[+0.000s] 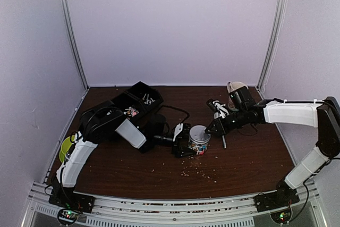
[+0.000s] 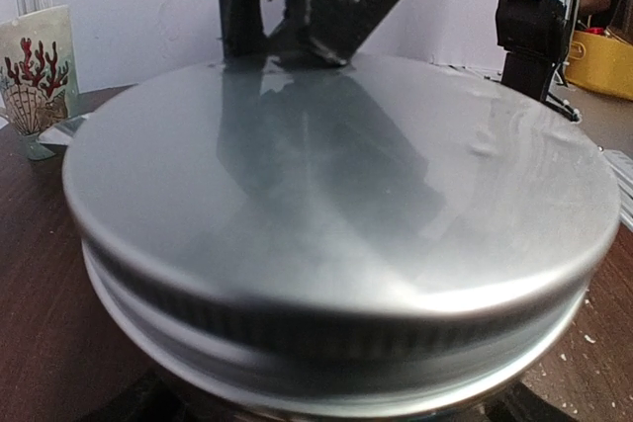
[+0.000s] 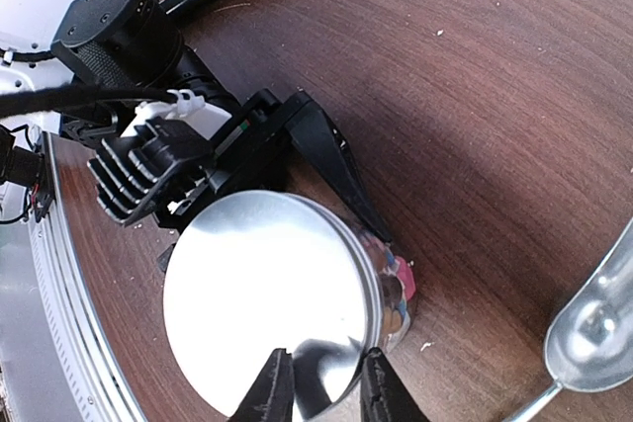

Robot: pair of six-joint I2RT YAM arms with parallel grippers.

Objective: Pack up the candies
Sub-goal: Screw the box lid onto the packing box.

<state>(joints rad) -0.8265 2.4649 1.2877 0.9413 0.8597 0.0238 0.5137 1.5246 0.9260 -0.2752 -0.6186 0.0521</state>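
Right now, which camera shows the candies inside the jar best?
The right wrist view: the candies show through the glass just below the lid. The top view gives only small coloured specks on the side of the jar. The left wrist view is filled by the lid, with no candy visible.

The dark wooden table (image 1: 255,158) carries a lidded jar (image 1: 199,139) of candies (image 3: 398,295), a black tray (image 1: 139,99), a metal scoop (image 3: 593,328) and scattered pale crumbs (image 1: 199,173).
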